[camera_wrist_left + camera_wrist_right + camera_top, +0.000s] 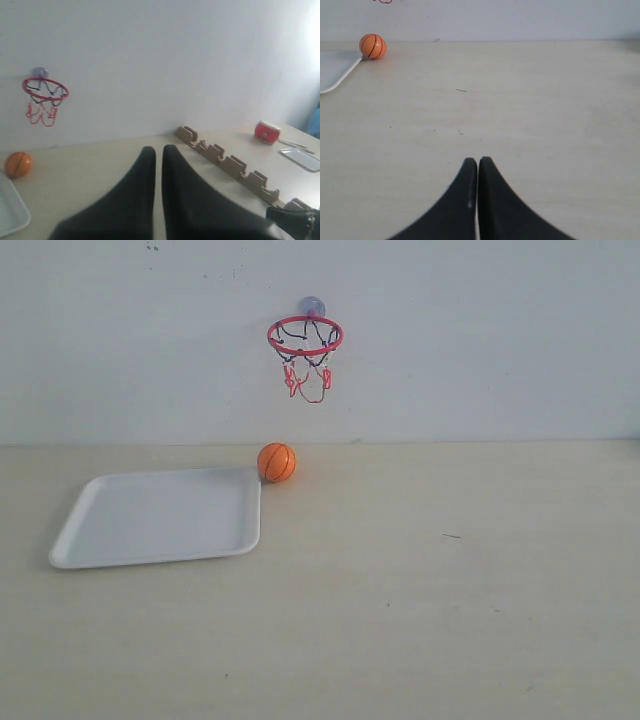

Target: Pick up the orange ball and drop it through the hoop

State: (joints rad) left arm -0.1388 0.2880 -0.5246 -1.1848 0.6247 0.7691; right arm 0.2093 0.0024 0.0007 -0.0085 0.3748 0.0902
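Observation:
The orange ball [277, 462] rests on the table against the far right corner of a white tray [160, 517], below the hoop [305, 337]. The hoop's red ring and red-and-black net hang from a clear suction cup on the wall. No gripper shows in the exterior view. My left gripper [159, 150] is shut and holds nothing; its view has the orange ball [18, 164] and the hoop [45, 90] far off to one side. Over bare table my right gripper [478, 161] is shut and holds nothing, with the orange ball [372, 46] far ahead.
A notched brown rack [230, 162] runs along the table in the left wrist view, with a red drum-like object [267, 132] and a flat white piece [302, 158] beyond it. The tray's corner [335, 72] shows in the right wrist view.

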